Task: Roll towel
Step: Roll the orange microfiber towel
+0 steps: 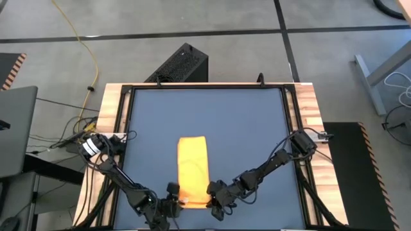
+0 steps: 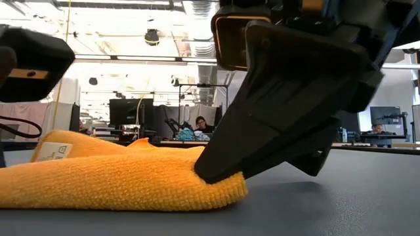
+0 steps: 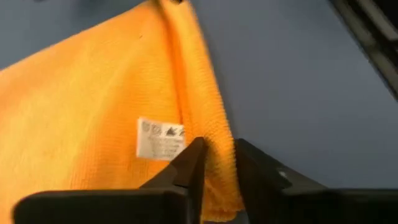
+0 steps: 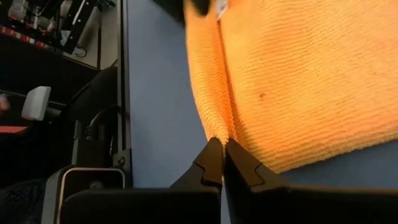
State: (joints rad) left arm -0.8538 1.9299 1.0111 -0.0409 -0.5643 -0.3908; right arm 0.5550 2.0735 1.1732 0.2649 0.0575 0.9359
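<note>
Yellow-orange cloth, the towel (image 1: 192,170), lies folded in a long strip on the dark worktop (image 1: 244,122), its near end between both arms. The right claw (image 4: 222,149) is closed and pinches the near corner of the towel; the left claw (image 3: 214,158) has the edge beside the white tag (image 3: 160,138) between its fingers, not fully closed. I judge the rolling is only starting: next, both should lift this end and turn it over evenly.

The towel (image 2: 118,180) is showing a soft, nubby terry cloth pile with a smooth printed white tag (image 3: 160,138); the table (image 1: 244,122) is wearing a matt dark mat inside a pale wood-grain border, and the fingers (image 4: 211,163) are looking like matt black plastic
</note>
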